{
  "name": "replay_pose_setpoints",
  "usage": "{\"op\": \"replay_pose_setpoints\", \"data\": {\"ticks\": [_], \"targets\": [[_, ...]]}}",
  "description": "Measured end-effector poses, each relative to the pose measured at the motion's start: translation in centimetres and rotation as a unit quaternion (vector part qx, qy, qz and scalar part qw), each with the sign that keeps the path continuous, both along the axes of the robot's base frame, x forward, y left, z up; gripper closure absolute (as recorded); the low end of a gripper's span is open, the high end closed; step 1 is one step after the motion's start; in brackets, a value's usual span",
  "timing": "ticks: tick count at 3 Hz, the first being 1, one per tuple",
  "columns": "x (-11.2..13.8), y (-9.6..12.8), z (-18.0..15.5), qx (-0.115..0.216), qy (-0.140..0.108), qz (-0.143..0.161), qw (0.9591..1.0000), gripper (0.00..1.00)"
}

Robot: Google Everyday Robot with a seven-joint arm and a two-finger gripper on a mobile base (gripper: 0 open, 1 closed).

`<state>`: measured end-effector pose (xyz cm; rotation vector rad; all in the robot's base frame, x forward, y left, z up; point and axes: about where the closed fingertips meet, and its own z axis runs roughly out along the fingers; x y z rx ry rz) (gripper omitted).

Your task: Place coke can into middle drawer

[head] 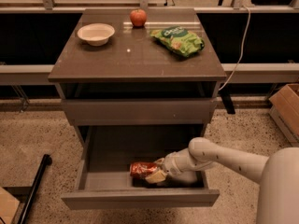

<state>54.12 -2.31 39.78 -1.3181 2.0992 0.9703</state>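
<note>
The coke can [142, 169], red with whitish markings, lies on its side inside the open middle drawer [140, 198], near the drawer's front. My gripper [156, 172] reaches into the drawer from the right on a white arm and is opening at the can's right end. The can is low in the drawer, at or just above the grey floor. The drawer is pulled well out below the closed top drawer [140, 111].
On the cabinet top [93, 59] sit a white bowl [96, 33], a red apple [138, 17] and a green snack bag [178, 41]. A cardboard box [287, 111] stands at the right. A black pole [35, 185] lies on the floor at the left.
</note>
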Motion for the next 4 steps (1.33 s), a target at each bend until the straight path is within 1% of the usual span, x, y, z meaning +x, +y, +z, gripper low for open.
{"op": "replay_pose_setpoints", "data": {"ticks": [1, 2, 3, 4], "targets": [[1.24, 0.26, -2.20, -0.006, 0.009, -0.003, 0.9999, 0.57], [2.22, 0.55, -2.54, -0.003, 0.005, -0.005, 1.0000, 0.34], [2.07, 0.75, -2.63, -0.002, 0.006, -0.003, 1.0000, 0.11], [1.98, 0.90, -2.71, -0.002, 0.007, -0.002, 1.0000, 0.00]]}}
